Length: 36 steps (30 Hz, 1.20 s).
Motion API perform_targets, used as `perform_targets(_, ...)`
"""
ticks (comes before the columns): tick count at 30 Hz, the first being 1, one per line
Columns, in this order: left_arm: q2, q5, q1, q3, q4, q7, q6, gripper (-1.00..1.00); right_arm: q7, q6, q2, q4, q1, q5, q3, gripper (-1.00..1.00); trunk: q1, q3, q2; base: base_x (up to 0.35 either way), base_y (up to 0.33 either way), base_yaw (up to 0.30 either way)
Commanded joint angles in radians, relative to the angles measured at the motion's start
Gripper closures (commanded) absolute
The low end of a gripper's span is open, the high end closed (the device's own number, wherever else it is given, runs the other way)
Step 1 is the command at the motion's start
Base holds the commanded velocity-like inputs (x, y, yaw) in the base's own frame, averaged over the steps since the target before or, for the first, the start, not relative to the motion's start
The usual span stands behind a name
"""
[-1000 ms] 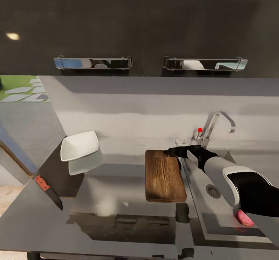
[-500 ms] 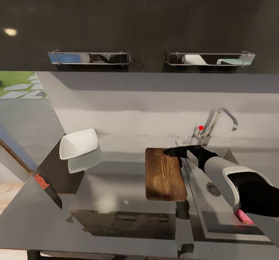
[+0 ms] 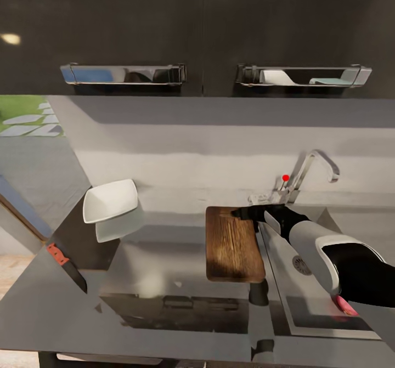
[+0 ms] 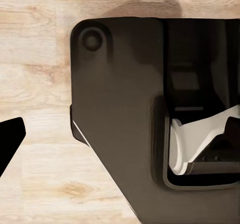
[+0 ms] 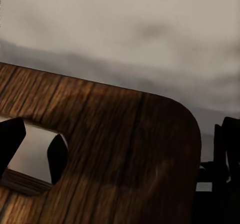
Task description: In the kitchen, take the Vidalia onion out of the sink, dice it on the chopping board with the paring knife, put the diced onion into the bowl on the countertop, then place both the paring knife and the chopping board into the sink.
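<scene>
The dark brown chopping board [image 3: 233, 244] lies on the grey countertop [image 3: 164, 247], just left of the sink [image 3: 315, 307]. My right gripper [image 3: 240, 213] is at the board's far right corner and looks open. In the right wrist view the board [image 5: 125, 134] and its handle hole lie between the fingertips [image 5: 10, 144]. The pinkish Vidalia onion [image 3: 345, 305] sits in the sink, mostly hidden under my right forearm. The white bowl [image 3: 109, 200] stands far left of the board. The paring knife [image 3: 67, 262], red-handled, lies near the left edge. My left gripper [image 4: 120, 144] hangs over wooden floor, seemingly open.
The chrome tap [image 3: 307, 173] with a red dot rises just behind my right gripper. Dark upper cabinets with chrome handles [image 3: 123, 74] hang above the counter. A round drain [image 3: 299, 265] shows beside my forearm. The left wrist view looks at the robot's dark base [image 4: 120, 108].
The whole view has shifted slightly, so the camera moved. My right gripper stays at the board's far corner; board, bowl, knife and onion have not moved.
</scene>
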Motion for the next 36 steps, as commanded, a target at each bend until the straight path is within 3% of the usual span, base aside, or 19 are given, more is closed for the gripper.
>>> perform_targets(1,0.000,0.005,0.000,-0.002,-0.001,0.000,-0.001,-1.00,0.004,0.009,-0.001,0.018,0.000,-0.007,0.008,-1.00,0.001,-0.003,-0.001,0.000,0.000,0.000)
perform_targets(11,-0.002,0.005,0.000,-0.002,-0.001,0.000,-0.001,-1.00,0.004,0.011,-0.001,0.018,0.000,-0.007,0.008,-1.00,0.001,-0.004,-0.001,0.000,0.000,0.000)
perform_targets(12,-0.002,0.005,0.000,-0.002,-0.001,0.000,-0.001,-1.00,0.004,0.011,-0.001,0.018,0.000,-0.007,0.008,1.00,0.001,-0.004,-0.001,0.000,0.000,0.000)
perform_targets(36,-0.002,0.005,0.000,-0.002,0.021,0.000,-0.001,-1.00,0.004,0.013,-0.001,0.018,0.000,-0.007,0.008,1.00,0.001,0.003,-0.001,0.000,0.000,0.000)
